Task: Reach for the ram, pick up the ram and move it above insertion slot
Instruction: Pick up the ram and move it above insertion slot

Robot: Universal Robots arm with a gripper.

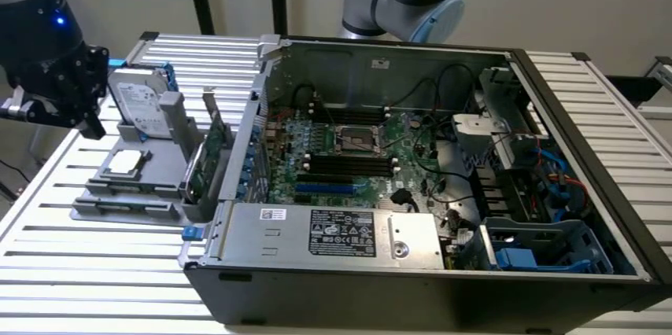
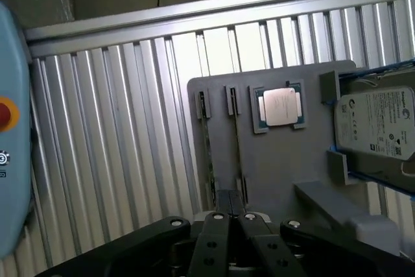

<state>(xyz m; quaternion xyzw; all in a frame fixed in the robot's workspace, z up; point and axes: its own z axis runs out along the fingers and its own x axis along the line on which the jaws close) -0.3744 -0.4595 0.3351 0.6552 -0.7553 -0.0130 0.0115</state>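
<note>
Two thin green ram sticks stand on edge in the slots of a grey tray [image 2: 272,160], one ram stick [image 2: 235,141] nearer my fingers and the other ram stick [image 2: 205,147] beside it. My black gripper [image 2: 230,196] hangs above the tray's end, apart from both sticks, its fingers shut with nothing between them. In the exterior view the gripper [image 1: 58,87] hovers high at the left, beyond the tray [image 1: 105,209]. The motherboard's long black insertion slots [image 1: 347,164] lie inside the open computer case [image 1: 420,272].
The tray also carries a CPU [image 2: 280,105] and a hard drive [image 2: 379,124]. A larger green expansion card [image 1: 216,154] stands between tray and case. A blue pendant with a red button [image 2: 5,111] lies on the slatted metal table [image 1: 84,272].
</note>
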